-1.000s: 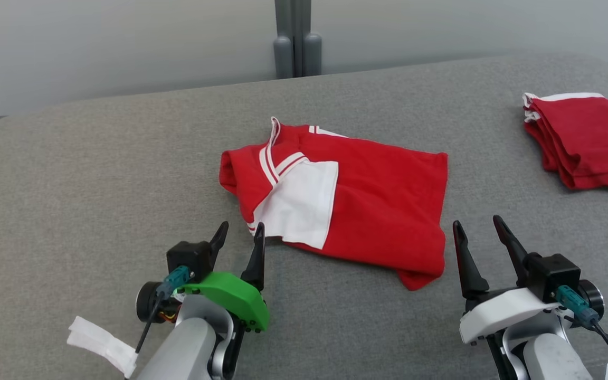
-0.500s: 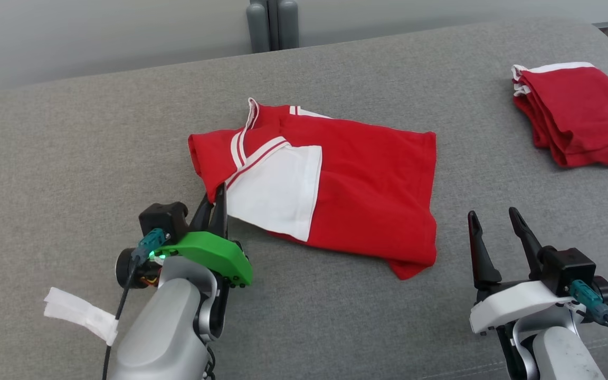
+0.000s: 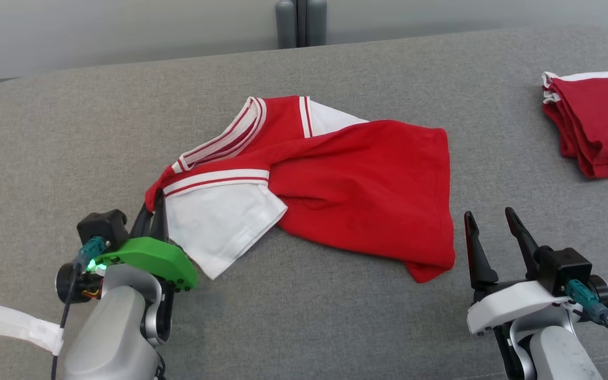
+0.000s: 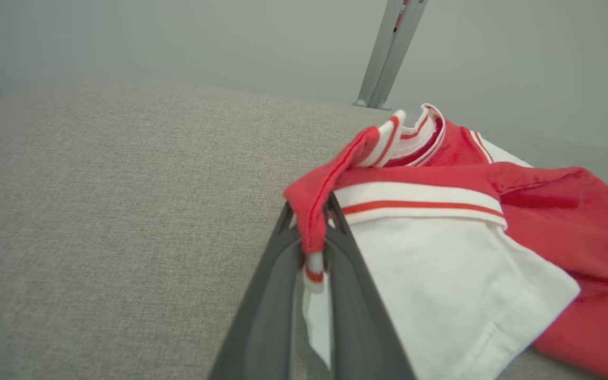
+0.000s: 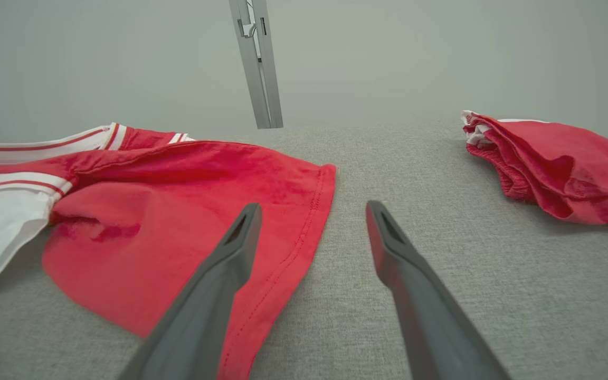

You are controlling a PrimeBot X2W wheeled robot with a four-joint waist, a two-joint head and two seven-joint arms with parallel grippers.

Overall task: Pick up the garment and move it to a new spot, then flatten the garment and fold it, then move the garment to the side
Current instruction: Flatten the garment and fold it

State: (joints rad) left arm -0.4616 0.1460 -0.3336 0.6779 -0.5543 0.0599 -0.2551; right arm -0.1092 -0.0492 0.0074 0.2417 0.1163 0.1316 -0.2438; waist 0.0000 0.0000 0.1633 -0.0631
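Note:
A red garment (image 3: 367, 184) with white sleeves and striped trim lies rumpled on the grey table (image 3: 335, 327), stretched out toward the left. My left gripper (image 3: 152, 208) is shut on the garment's left edge, near the white sleeve (image 3: 214, 227). In the left wrist view the two fingers pinch a red fold with striped trim (image 4: 312, 232). My right gripper (image 3: 487, 221) stands open just right of the garment's lower right corner, nothing between its fingers. The right wrist view has that gripper (image 5: 312, 211) over the red hem (image 5: 304, 211).
A second red garment (image 3: 597, 124), folded, lies at the table's right edge, also visible from the right wrist (image 5: 557, 163). A grey post (image 3: 300, 24) stands behind the table. A white tag (image 3: 19, 327) hangs by my left arm.
My left gripper closed on the garment's left edge and pulled it leftward, unfolding the collar and sleeve. The right gripper stayed open. The camera shifted slightly.

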